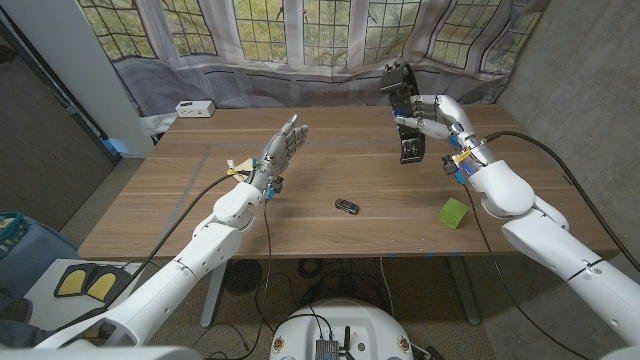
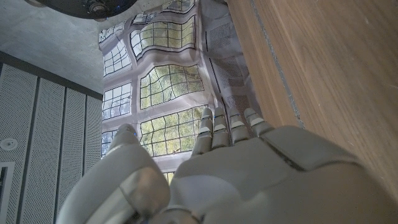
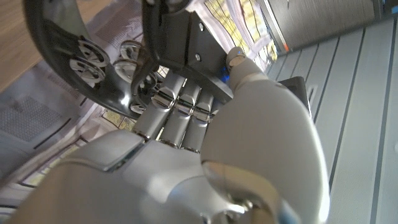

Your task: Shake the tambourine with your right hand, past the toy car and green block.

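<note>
The left arm comes in from the bottom left corner of the head view and reaches forward over the desk (image 1: 200,215). Its left hand (image 1: 283,148) is raised, with the fingers (image 2: 231,127) straight, close together and holding nothing. The thumb stands a little apart from them. The right arm enters from the bottom right corner and bends at the elbow, so the forearm goes back toward the far side. The right hand (image 1: 432,118) is lifted above the desk, and its fingers (image 3: 177,118) are curled around the black frame of the tambourine (image 1: 404,112).
</note>
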### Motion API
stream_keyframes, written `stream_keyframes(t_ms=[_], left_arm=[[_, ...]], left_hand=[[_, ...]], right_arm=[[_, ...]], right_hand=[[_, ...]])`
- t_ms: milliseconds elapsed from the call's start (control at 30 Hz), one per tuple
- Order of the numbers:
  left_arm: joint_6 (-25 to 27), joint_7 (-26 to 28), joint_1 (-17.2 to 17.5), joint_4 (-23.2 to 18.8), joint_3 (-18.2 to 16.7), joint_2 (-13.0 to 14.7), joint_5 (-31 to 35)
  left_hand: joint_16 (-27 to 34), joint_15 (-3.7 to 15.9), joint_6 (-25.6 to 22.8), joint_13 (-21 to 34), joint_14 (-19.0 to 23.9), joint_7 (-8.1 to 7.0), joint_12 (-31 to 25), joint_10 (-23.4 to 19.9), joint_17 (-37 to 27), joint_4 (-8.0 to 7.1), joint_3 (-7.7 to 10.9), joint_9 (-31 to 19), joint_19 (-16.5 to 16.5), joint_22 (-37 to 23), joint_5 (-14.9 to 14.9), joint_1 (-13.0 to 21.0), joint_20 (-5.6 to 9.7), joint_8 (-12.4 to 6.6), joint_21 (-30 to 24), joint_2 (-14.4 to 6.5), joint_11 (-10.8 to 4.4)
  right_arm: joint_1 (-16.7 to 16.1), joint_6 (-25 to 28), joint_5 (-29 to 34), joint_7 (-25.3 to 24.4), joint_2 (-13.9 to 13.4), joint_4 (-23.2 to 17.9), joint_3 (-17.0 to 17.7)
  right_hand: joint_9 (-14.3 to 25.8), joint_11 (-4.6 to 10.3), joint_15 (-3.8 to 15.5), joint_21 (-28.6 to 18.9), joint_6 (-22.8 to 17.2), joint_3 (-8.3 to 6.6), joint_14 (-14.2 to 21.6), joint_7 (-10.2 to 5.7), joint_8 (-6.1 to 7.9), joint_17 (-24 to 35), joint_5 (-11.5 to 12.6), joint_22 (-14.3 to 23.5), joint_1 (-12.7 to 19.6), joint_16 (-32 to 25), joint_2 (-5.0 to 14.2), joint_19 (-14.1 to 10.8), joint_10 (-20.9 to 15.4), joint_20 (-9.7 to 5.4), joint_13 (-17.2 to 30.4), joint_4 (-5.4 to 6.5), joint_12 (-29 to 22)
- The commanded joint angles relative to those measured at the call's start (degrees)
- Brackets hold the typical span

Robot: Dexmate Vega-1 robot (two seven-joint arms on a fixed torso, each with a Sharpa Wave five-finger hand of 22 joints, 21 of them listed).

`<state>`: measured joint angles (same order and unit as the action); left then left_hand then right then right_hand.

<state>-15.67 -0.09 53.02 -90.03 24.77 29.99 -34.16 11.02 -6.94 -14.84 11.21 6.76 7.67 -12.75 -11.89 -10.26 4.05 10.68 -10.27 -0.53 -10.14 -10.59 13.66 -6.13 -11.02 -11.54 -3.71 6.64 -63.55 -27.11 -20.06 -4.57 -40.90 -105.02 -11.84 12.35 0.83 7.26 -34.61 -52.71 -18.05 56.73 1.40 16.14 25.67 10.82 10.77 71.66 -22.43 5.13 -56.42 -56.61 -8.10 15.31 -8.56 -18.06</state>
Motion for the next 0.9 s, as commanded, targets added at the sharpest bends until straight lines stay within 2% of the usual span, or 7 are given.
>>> stream_keyframes(t_ms=[33,200,233,400,500,667,900], left_arm=[[-0.2,-0.7,-0.6,-0.1,0.2,0.4,0.4],[-0.3,-0.6,-0.3,-0.3,-0.1,0.6,0.2],[-0.3,-0.6,-0.3,-0.3,-0.1,0.6,0.2],[-0.3,0.1,0.4,-0.9,-0.7,1.1,0.1],[-0.4,0.2,0.7,-1.2,-0.9,1.2,0.1],[-0.2,0.2,0.8,-1.3,-1.1,1.4,-0.2],[0.3,-0.2,0.5,-1.0,-0.8,1.2,-0.5]], left_hand=[[-0.2,-0.08,-0.3,0.1,0.2,0.08,0.2,-0.3,-0.1,0.31,0.22,-0.1,0.1,-0.2,0.0,0.0,-0.67,0.08,0.2,-0.3,0.14],[-0.2,-0.08,-0.3,0.1,0.2,0.09,0.2,-0.3,-0.1,0.34,0.21,-0.1,0.0,-0.2,0.0,0.0,-0.65,0.10,0.1,-0.3,0.22],[-0.2,-0.10,-0.3,0.1,0.2,0.06,0.2,-0.3,-0.1,0.34,0.21,-0.1,0.0,-0.2,0.0,0.0,-0.64,0.10,0.1,-0.3,0.22],[-0.2,-0.12,-0.3,0.1,0.2,0.11,0.2,-0.4,-0.1,0.37,0.20,-0.1,-0.1,-0.2,0.0,-0.1,-0.60,0.11,0.1,-0.3,0.16],[-0.2,-0.13,-0.3,0.1,0.2,0.05,0.2,-0.4,-0.1,0.38,0.19,-0.1,-0.1,-0.2,0.0,-0.1,-0.63,0.11,0.1,-0.3,0.08],[-0.2,-0.10,-0.3,0.1,0.2,0.07,0.2,-0.4,-0.1,0.40,0.19,-0.1,-0.1,-0.2,0.0,-0.1,-0.66,0.11,0.1,-0.3,0.08],[-0.2,-0.01,-0.3,0.1,0.2,0.05,0.2,-0.4,-0.1,0.44,0.18,-0.1,-0.1,-0.2,0.0,-0.1,-0.73,0.12,0.1,-0.3,0.12]], right_arm=[[-1.8,-12.2,-27.5,11.8,7.6,7.5,2.2],[-2.5,-11.8,-37.6,16.6,10.4,8.5,4.4],[-2.5,-11.7,-37.6,16.9,10.6,8.5,4.6],[-3.0,-10.0,-48.3,21.2,15.5,10.2,7.5],[-2.8,-7.1,-55.0,25.3,18.4,11.2,9.2],[-2.6,-0.9,-62.3,28.4,22.1,13.0,11.3],[-2.3,3.9,-64.1,28.0,25.3,14.2,12.8]], right_hand=[[0.1,0.22,5.04,-0.5,-5.4,-0.34,2.1,-4.88,0.13,0.1,0.3,0.1,4.4,-0.2,4.20,-0.5,-0.4,-0.42,0.1,0.09,-0.2],[0.1,0.33,5.04,-0.7,-5.3,-0.32,2.2,-5.00,0.05,0.1,0.3,0.1,4.4,-0.1,4.20,-0.4,-0.4,-0.48,0.1,0.15,-0.2],[0.1,0.36,5.06,-0.8,-5.3,-0.32,2.2,-4.99,0.04,0.1,0.3,0.1,4.4,-0.1,4.19,-0.4,-0.4,-0.49,0.1,0.14,-0.1],[0.1,0.55,5.13,-0.9,-5.3,-0.31,2.4,-5.05,-0.03,0.1,0.3,0.1,4.4,0.0,4.16,-0.3,-0.5,-0.55,0.1,0.16,-0.1],[0.1,0.55,5.34,-1.1,-5.3,-0.35,2.3,-5.15,-0.09,0.1,0.4,0.0,4.5,0.1,4.08,-0.3,-0.4,-0.67,0.1,0.03,0.0],[0.2,0.66,5.42,-1.3,-5.2,-0.36,2.4,-5.26,-0.17,0.1,0.4,0.0,4.5,0.2,4.12,-0.3,-0.4,-0.84,0.1,0.06,0.1],[0.2,0.78,5.57,-1.6,-5.0,-0.36,2.4,-5.41,-0.34,-0.1,0.4,0.0,4.4,0.5,4.05,0.0,-0.3,-0.99,0.0,0.09,0.3]])
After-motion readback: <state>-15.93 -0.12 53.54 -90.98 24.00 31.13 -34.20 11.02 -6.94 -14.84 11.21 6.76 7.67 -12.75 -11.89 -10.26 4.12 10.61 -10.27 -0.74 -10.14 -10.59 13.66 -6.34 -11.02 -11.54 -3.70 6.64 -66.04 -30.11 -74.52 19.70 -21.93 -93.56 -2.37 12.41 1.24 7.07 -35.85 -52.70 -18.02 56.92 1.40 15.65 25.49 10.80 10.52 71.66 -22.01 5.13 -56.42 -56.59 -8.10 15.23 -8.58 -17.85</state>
